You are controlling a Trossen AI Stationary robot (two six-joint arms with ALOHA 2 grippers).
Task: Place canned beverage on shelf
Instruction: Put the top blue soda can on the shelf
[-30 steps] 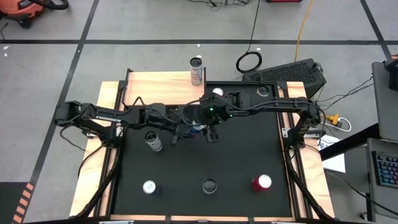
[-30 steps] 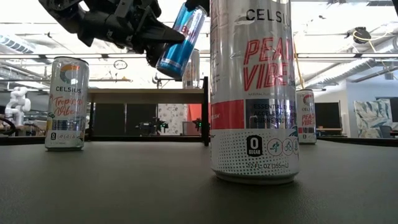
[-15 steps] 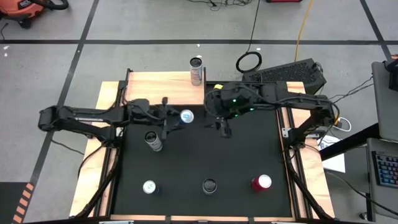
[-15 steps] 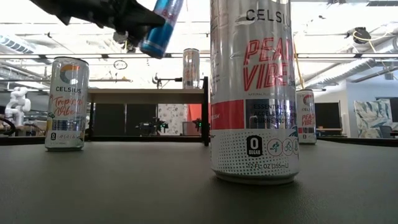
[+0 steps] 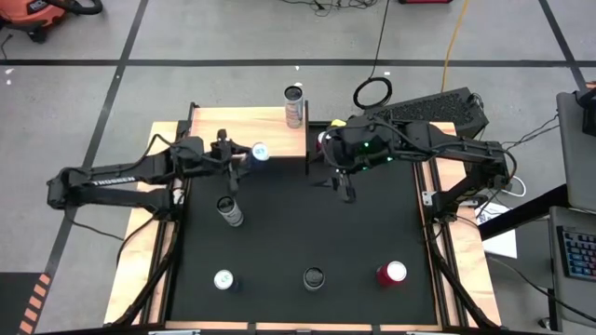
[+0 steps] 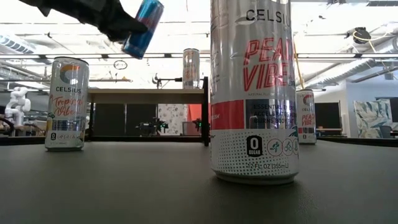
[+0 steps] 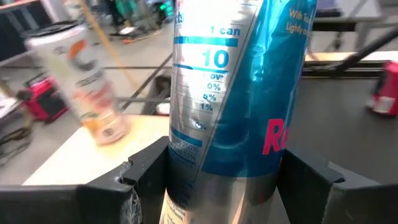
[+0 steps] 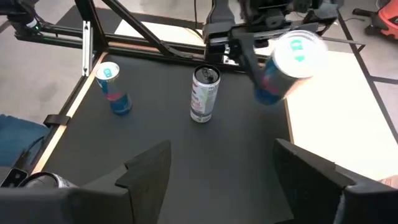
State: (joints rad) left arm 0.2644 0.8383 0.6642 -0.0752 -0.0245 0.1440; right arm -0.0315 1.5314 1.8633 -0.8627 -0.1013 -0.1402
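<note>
My left gripper [image 5: 239, 154] is shut on a blue and silver can [image 5: 260, 152], held in the air at the middle of the near edge of the shelf [image 5: 244, 130], the light-wood board on black legs. The low view shows the can [image 6: 142, 28] above the level of the shelf board [image 6: 146, 95]. A silver can [image 5: 294, 104] stands on the shelf's far right corner. My right gripper [image 5: 341, 181] is open and empty over the black mat, to the right of the shelf. My left gripper pinches the blue can's lower half [image 7: 186, 155] between its two fingers [image 7: 146, 177], one on each side of the can wall. The fingers come from the table's left, about level. The can is lifted clear and tilted, its top [image 5: 260, 152] leaning toward the table's right.
On the black mat [image 5: 363, 233] stand a white can [image 5: 229, 210], a can at the near left [image 5: 223, 279], a dark-topped can [image 5: 314, 278] and a red can [image 5: 391, 273]. The shelf's black upright [image 6: 205, 111] stands at its right end. Another can [image 5: 326, 140] stands by the right arm.
My left gripper has carried the blue can up and toward the table's far left, from mid-mat to the middle of the shelf's near edge; the can stays tilted. My right gripper, which was at the can a second ago, has drawn back toward the right and far side.
</note>
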